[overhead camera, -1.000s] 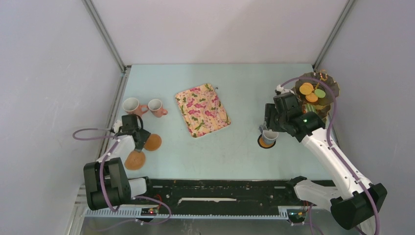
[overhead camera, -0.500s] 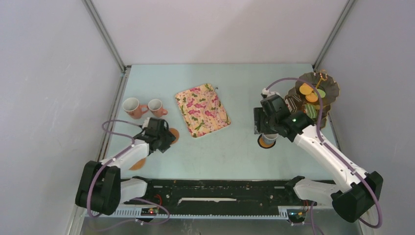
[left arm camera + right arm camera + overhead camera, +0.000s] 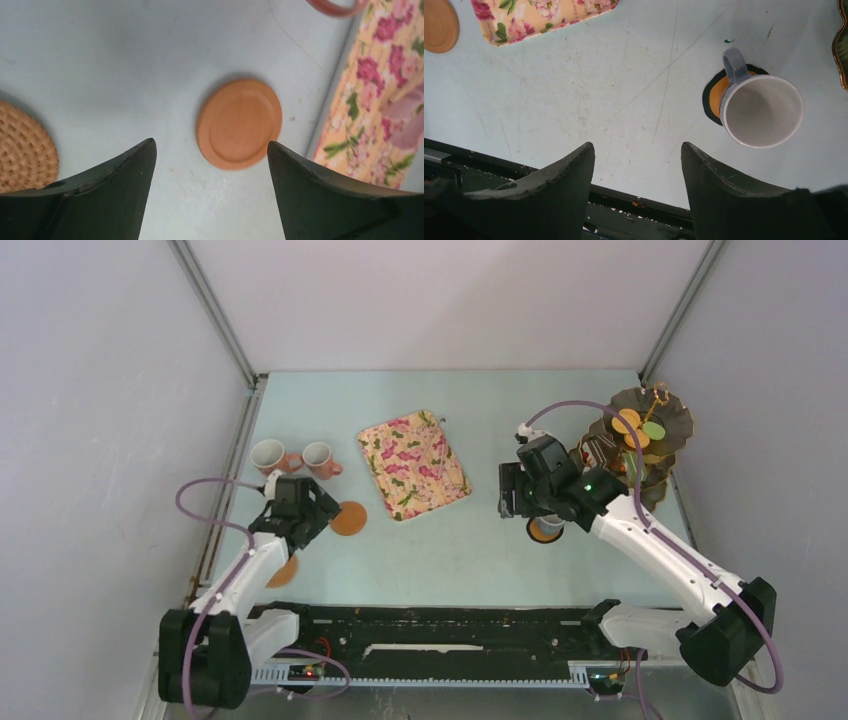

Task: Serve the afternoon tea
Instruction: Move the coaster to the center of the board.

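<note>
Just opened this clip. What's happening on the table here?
Two robot arms are laying out afternoon tea. The left gripper hangs open above a smooth orange coaster lying on the table beside the floral tray, a woven coaster off to one side. The right gripper is open and empty; the grey mug stands on a dark-rimmed coaster beside it. Two pink mugs sit at the far left without coasters, and the tiered stand at the right carries sweets.
</note>
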Motion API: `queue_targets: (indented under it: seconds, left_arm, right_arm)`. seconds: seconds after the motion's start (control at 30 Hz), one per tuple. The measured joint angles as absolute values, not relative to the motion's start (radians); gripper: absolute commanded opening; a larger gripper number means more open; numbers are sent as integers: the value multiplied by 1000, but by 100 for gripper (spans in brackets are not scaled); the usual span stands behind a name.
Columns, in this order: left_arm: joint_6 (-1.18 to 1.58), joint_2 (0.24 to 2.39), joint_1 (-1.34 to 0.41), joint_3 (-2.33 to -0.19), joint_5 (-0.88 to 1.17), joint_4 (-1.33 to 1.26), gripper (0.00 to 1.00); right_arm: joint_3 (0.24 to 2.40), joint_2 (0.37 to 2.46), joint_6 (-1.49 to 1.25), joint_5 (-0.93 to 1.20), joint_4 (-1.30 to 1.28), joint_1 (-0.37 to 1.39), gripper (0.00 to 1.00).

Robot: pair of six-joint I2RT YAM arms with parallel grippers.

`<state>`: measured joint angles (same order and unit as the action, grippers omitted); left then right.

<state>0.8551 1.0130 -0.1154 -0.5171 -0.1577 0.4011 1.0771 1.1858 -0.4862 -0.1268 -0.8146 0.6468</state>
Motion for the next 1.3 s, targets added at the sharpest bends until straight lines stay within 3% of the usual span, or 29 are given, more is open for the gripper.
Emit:
queue_targets:
  seconds: [0.3, 0.63, 0.83, 1.03, 1.3]
  left_arm:
    - [677, 1321, -55, -605, -90, 241, 70]
    - [665, 1379, -117, -607, -33, 142, 53]
    - [765, 1315, -248, -506, 28, 64, 51]
    - [880, 1261, -501, -459, 98, 62, 51]
    - [927, 1065, -555, -447, 159, 195, 69]
  right_arm:
    - [1077, 1119, -487, -133, -854, 645, 67]
    - [1077, 1135, -486, -123, -841, 642, 67]
    - [1077, 1153, -489, -117, -829, 660, 67]
    - [1077, 1206, -498, -121, -815, 723, 68]
    - [1077, 1402, -514, -66, -692, 839, 69]
